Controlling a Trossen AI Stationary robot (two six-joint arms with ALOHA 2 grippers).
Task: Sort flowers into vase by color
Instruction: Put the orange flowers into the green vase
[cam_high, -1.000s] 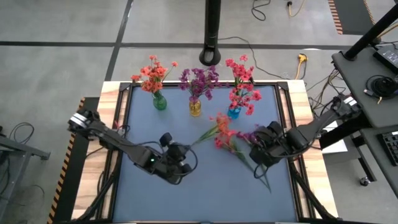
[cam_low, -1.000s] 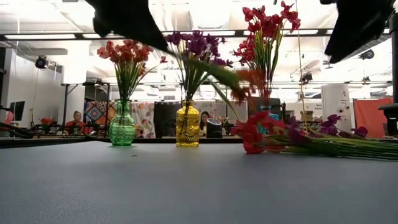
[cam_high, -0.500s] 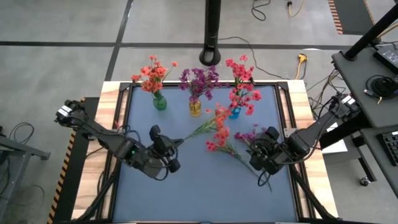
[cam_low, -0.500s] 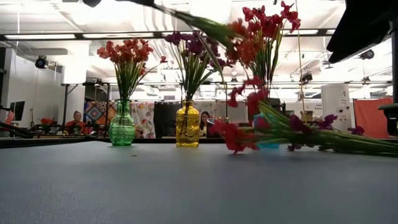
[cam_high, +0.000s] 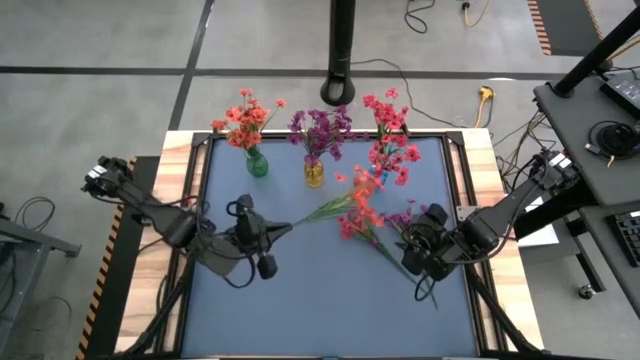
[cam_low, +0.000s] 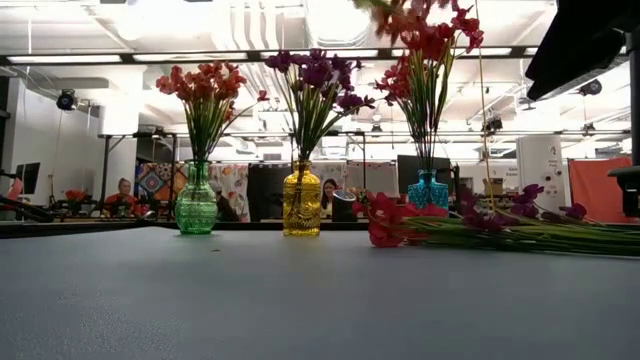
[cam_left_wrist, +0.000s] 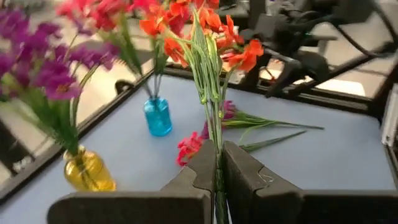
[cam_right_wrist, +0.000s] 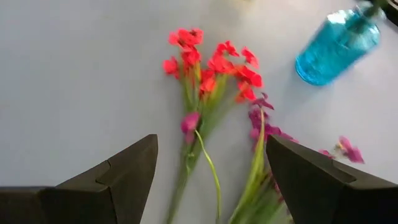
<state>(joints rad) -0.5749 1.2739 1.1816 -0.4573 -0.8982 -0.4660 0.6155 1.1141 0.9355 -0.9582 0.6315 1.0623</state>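
With its fingers (cam_left_wrist: 205, 171) clenched on the orange spray's (cam_high: 360, 192) stem, the left gripper (cam_high: 262, 232) lies right of the green vase (cam_high: 257, 163); the right gripper (cam_high: 418, 250) is released.

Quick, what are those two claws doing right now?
Left gripper: shut on the orange flower.
Right gripper: open, empty, over the flowers on the table.

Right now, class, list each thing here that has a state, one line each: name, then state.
left gripper: shut on orange spray, lifted
orange spray: held by stem
right gripper: open, above loose flowers
loose flowers: lying flat
green vase: upright, filled
yellow vase: upright, filled
blue vase: upright, filled
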